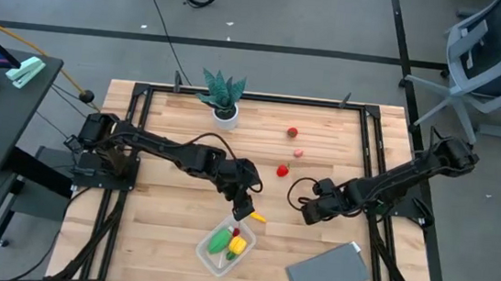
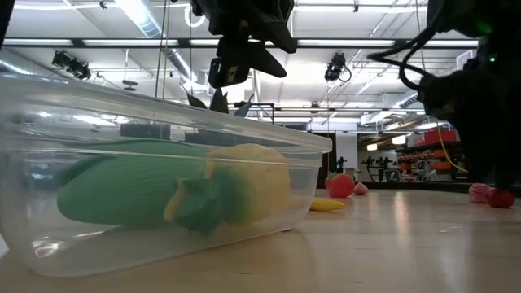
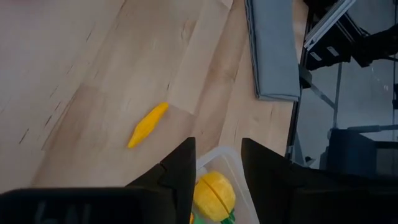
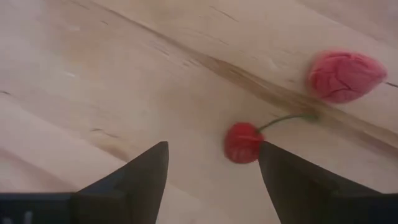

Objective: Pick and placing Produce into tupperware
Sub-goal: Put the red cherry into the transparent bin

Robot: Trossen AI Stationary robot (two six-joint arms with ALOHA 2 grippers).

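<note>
The clear tupperware (image 1: 225, 247) sits near the table's near edge and holds green and yellow toy pieces (image 2: 175, 195). My left gripper (image 1: 244, 204) hangs open just above the box's far corner; in its wrist view (image 3: 217, 146) the box rim (image 3: 219, 153) and a yellow piece (image 3: 213, 194) show between its fingers. A small yellow produce piece (image 1: 259, 218) lies on the wood beside the box. My right gripper (image 1: 306, 206) is open and low over the table, pointing at a red cherry (image 4: 242, 142) with a pink piece (image 4: 344, 75) beyond it. Another red piece (image 1: 293, 133) lies farther back.
A spiky green plant in a white pot (image 1: 222, 96) stands at the far edge. A flat grey sheet (image 1: 328, 273) lies at the near right corner. Black frame rails (image 1: 373, 162) run along both sides of the table. Bare wood lies left of the box.
</note>
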